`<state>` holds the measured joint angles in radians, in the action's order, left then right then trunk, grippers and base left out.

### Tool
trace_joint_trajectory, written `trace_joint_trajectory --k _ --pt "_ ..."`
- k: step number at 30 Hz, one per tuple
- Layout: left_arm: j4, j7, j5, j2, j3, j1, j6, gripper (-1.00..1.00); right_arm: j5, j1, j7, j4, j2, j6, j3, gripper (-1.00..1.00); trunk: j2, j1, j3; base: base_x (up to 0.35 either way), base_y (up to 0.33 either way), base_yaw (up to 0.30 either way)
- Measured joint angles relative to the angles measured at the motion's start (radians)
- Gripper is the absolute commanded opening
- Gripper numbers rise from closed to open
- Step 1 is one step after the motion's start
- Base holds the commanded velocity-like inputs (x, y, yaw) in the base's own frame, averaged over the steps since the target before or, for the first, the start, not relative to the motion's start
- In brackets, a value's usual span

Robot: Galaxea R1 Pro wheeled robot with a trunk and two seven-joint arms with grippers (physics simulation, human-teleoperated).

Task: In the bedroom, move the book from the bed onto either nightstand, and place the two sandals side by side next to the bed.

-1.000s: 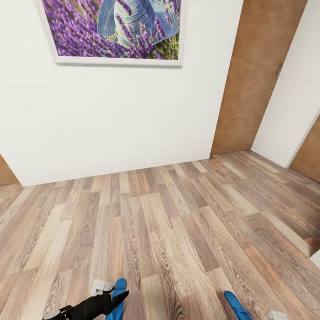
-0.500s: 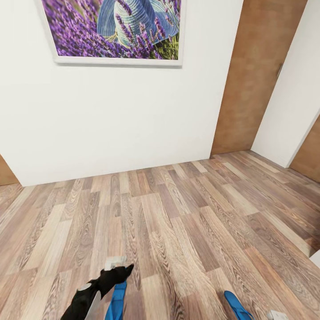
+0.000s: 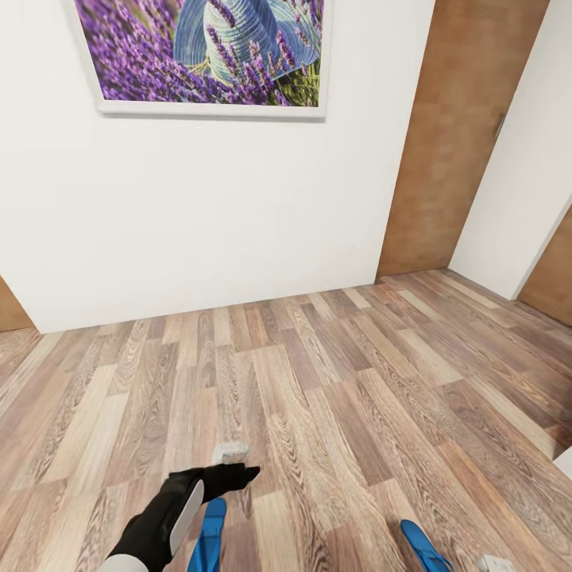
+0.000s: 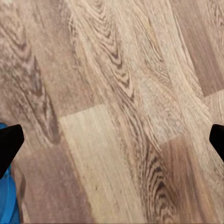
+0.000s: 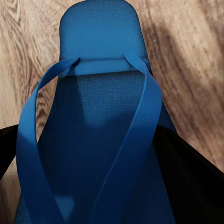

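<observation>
One blue sandal [image 3: 210,540] lies flat on the wood-plank floor [image 3: 334,397] at the lower edge of the head view, a thin foam slab with a rounded end. The left gripper [image 3: 238,475] hovers just beyond it, matte black, its fingers spread wide apart and empty; in the left wrist view the two dark fingertips [image 4: 9,144] sit at opposite edges with bare planks between, and a sliver of the sandal [image 4: 8,205] shows beside one tip. The second sandal [image 3: 421,546] sits well apart from the first, toward the robot's right. In the right wrist view this sandal [image 5: 100,140] has a finely dimpled sole and smooth, glossy straps meeting in a V; the right gripper's black fingers [image 5: 186,172] flank it closely, but whether they pinch it I cannot tell. Beyond stand a plain white wall [image 3: 199,222], a framed lavender picture [image 3: 206,52] and a brown wooden door [image 3: 461,135].

Since a second ago the left arm has risen and stretched forward off the sandal, which is now uncovered.
</observation>
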<state>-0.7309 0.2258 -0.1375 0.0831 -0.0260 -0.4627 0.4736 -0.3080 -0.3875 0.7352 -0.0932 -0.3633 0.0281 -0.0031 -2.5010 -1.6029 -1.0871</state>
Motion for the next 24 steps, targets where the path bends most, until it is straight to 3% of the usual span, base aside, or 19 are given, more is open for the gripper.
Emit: trace_joint_trajectory --k 5,24 --pt "0.030 -0.002 0.001 -0.005 0.000 0.000 -0.043 1.00 0.000 0.000 0.000 0.000 0.000 0.000 0.000 -1.00 0.000 0.000 0.000 0.000 0.000 0.000" --pt "0.025 -0.001 -0.001 0.000 -0.007 0.000 -0.046 1.00 0.000 0.000 0.003 -0.001 -0.001 -0.001 0.000 -1.00 0.000 0.000 0.000 0.000 0.000 0.000"
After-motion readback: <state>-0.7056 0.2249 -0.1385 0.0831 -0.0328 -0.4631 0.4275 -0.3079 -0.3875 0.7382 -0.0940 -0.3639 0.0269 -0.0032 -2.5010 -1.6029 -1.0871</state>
